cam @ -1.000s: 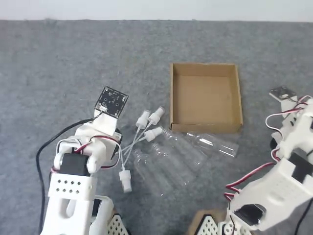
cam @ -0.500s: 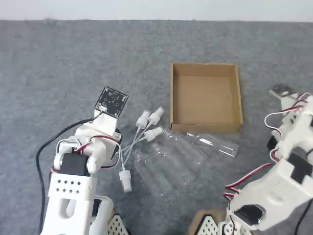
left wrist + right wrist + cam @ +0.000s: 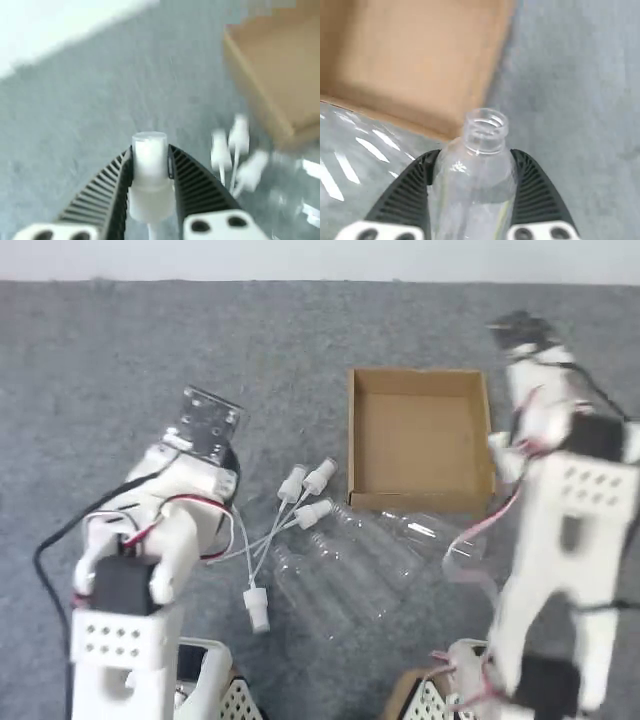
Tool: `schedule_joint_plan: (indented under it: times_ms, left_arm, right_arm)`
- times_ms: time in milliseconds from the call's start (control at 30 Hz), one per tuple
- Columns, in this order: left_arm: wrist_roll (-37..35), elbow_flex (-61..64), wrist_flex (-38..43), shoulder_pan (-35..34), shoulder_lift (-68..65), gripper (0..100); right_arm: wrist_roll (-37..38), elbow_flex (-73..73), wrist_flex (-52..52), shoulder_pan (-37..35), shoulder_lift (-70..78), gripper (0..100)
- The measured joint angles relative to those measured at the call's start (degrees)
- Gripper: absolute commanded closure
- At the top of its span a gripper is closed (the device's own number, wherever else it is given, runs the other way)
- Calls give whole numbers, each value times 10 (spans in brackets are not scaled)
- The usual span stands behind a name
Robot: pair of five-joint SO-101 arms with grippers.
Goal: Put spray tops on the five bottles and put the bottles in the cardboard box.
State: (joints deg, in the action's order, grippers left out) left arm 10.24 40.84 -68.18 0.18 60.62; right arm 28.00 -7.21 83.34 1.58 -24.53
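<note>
The left fingers clench 1 spray top; the right fingers grip a bottle below its open neck, probably so the top can go straight in. 4 more tops and the other bottles lie on the bench beside the cardboard box.

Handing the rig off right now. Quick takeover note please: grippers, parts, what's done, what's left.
Left gripper: shut on a spray top, above the mat.
Right gripper: shut on a clear bottle at its neck; the mouth is open, no top on it, close to the cardboard box.
Four loose spray tops and the other bottles lie on the mat in front of the box; bottle count is hard to tell.
Done: nothing capped, box empty.
Left: cap all five bottles, then box all five.
</note>
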Motion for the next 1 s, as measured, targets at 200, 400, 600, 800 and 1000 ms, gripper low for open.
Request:
schedule_joint_plan:
  times_ms: [200, 400, 600, 800, 1000]
  left_arm:
    - [-106, -161, -7, -2, 0, 988]
    - [-196, -302, -7, -2, 7, 988]
    - [-251, -321, 36, -4, 13, 989]
    - [-285, -251, 110, -2, 12, 989]
    - [-290, -189, 179, 2, 12, 989]
  right_arm:
    - [-124, -133, -94, -213, -122, 992]
    - [-188, -257, -229, -385, -168, 992]
    - [-227, -317, -325, -475, -168, 990]
    - [-209, -345, -369, -498, -171, 991]
    - [-202, -425, -483, -517, -193, 992]
